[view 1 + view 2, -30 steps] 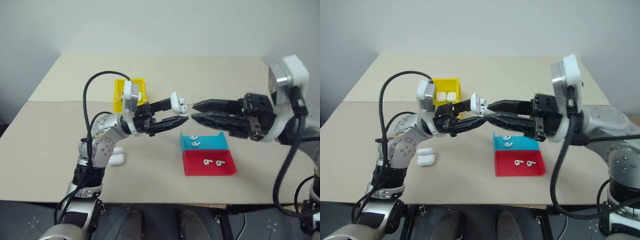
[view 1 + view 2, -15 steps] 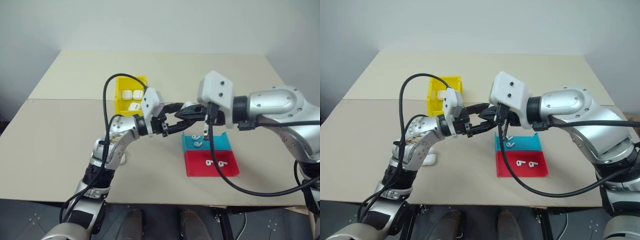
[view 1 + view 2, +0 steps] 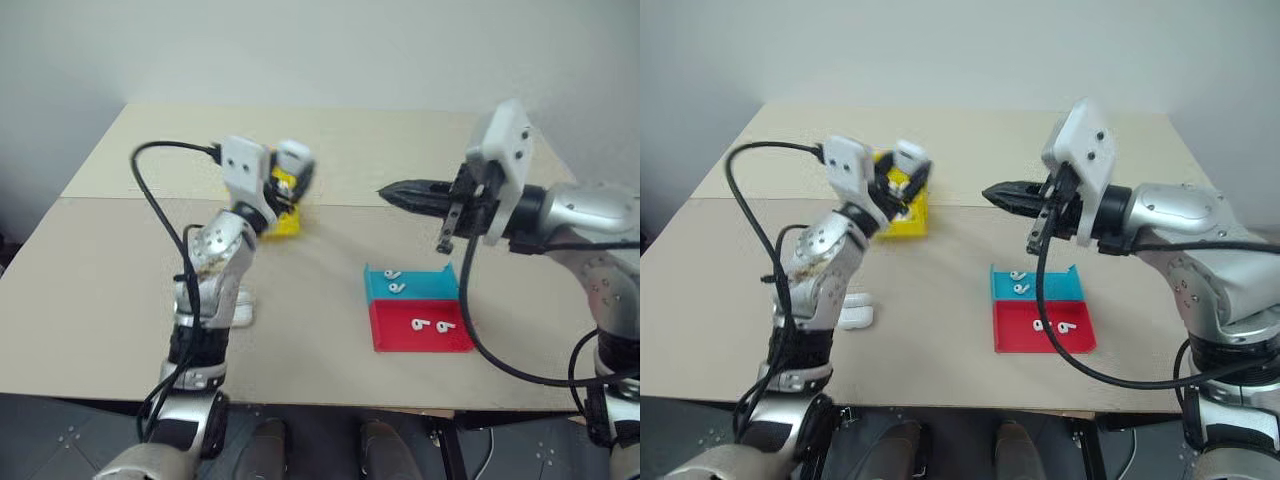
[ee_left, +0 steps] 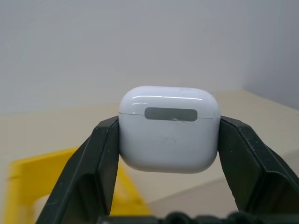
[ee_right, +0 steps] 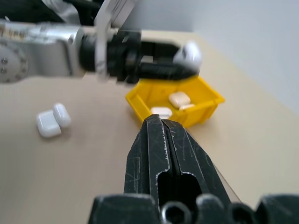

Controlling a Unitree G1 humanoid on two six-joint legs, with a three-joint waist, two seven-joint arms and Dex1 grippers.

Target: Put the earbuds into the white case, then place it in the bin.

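Note:
My left gripper (image 4: 169, 140) is shut on the white case (image 4: 169, 128), pinching its two sides; the lid is down. It holds the case in the air (image 3: 293, 160) above the yellow bin (image 3: 286, 223), which stands left of centre on the table. My right gripper (image 3: 395, 192) is shut and empty, hanging mid-table to the right of the case and apart from it. Several earbuds (image 3: 392, 274) lie in the blue-and-red tray (image 3: 380, 340).
Two spare white cases (image 5: 53, 120) lie on the table near the left arm's base. More white cases (image 5: 179, 99) sit inside the bin. The tray lies right of centre, near the table's front edge. The table's far edge meets a wall.
The two grippers were together at the case a moment ago. The left one has swung left and away with the case to above the bin; the right one has drawn back to the right.

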